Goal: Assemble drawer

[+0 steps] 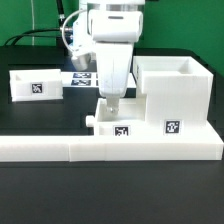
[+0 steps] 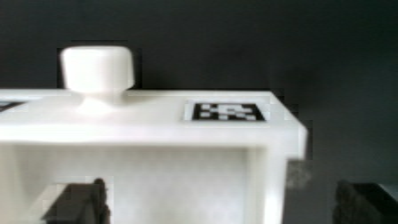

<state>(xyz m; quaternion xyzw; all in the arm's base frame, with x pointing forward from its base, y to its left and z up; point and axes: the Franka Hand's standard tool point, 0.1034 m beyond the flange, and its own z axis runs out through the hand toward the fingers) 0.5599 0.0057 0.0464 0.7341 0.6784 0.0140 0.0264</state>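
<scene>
- Hand hangs straight down from the white arm over the middle tray; in the wrist view the hand is spread open, gripping nothing
- Its dark fingers stand well apart: one is over the tray's hollow, the other is outside the tray's side wall, so that wall lies between them; whether either finger touches it cannot be told
- Left tray sits alone at the exterior view's left on the black desk, open side up, left tag on its front
- Marker board lies flat behind, between the left tray and the arm, partly hidden by the arm
- Middle tray stands upright near the centre, its knob pointing to the exterior view's left, middle tag on its near face; the wrist view shows the knob and another tag up close
- Housing stands just beside that tray on the exterior view's right, taller than it, open on top, right tag low on its front
- Wall runs long and low across the front, with the middle tray and housing right behind it
</scene>
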